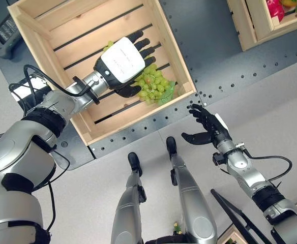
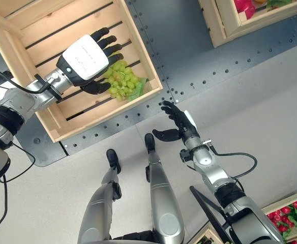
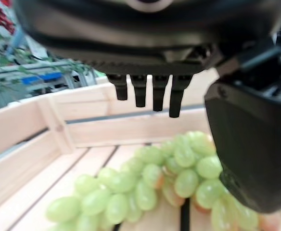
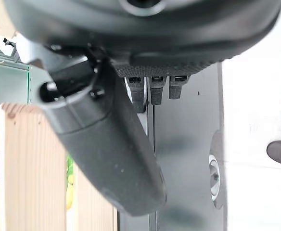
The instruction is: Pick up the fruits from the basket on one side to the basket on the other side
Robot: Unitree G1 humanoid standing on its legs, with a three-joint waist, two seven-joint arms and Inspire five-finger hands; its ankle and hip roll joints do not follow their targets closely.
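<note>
Left hand (image 1: 119, 61), fingers straight and holding nothing, hovers over the bunch of green grapes (image 1: 153, 85), which lies on the slats in the wooden crate's (image 1: 175, 47) near corner, placed for a grasp. Right hand (image 1: 205, 126) waits relaxed and empty outside that corner.

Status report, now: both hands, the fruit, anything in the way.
Left hand open, over the grapes in the crate, not gripping. Right hand open, idle outside the crate's near corner. Grapes lie on the slats. Nothing blocking.
</note>
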